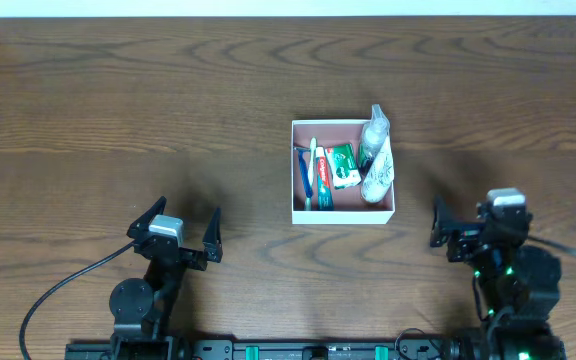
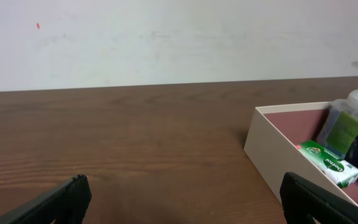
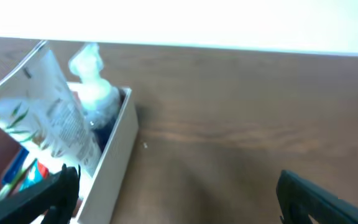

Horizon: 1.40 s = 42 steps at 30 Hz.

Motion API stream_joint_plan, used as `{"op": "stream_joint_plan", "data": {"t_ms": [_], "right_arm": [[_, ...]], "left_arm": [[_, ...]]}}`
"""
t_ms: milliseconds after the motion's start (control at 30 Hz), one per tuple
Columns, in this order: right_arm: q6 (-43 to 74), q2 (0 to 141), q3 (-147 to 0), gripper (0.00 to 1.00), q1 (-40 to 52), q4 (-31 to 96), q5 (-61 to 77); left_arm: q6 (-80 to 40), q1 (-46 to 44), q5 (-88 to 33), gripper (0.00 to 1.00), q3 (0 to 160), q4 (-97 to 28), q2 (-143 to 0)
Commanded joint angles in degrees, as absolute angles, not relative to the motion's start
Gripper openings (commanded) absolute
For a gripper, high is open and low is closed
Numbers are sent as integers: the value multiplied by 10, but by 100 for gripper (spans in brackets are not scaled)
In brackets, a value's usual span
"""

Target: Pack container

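Your left gripper (image 1: 185, 215) hovers over the table (image 1: 88, 100) at about 8 to 9 o'clock from the container (image 1: 343, 216). Its jaws are spread wide with only bare wood between them. In its wrist view, the container's near corner sits at 3 o'clock, clear of both fingers.

The container stands upright near the middle of the table, apart from both arms. Inside it, a blue razor (image 1: 302, 172) lies along the 9 o'clock wall, with a red item (image 1: 321, 187) just beside it. A green packet (image 1: 343, 165) lies in the middle. A bottle (image 1: 373, 138) leans at the 1 o'clock corner, its pump top poking over the rim. A white pouch (image 1: 379, 176) rests against the 3 o'clock wall.

Your right gripper (image 3: 179, 202) sits at about 4 o'clock from the container, and its jaws are also fully spread and grip nothing. In its wrist view, the pouch and bottle stand at 9 o'clock, just beyond the left finger.
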State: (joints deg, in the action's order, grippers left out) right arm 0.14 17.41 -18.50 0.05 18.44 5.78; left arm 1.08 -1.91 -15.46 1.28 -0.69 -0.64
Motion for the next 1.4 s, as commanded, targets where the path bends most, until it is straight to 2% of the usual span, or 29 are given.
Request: {"op": "stream_joint_plan", "data": {"t_ms": [0, 200, 500, 933, 1367], "right_arm": [[-10, 128, -132, 99, 16, 150, 80], [-63, 64, -53, 99, 44, 86, 110], [-63, 5, -30, 99, 39, 86, 110], [-58, 3, -30, 99, -8, 96, 110], [-58, 3, -30, 99, -9, 96, 109]], "left_arm": [[8, -17, -158, 98, 2, -26, -6], [8, -17, -158, 98, 2, -25, -6], [8, -17, -159, 98, 2, -26, -6], [8, -17, -158, 98, 2, -25, -6], [8, -17, -159, 98, 2, -26, -6]]}}
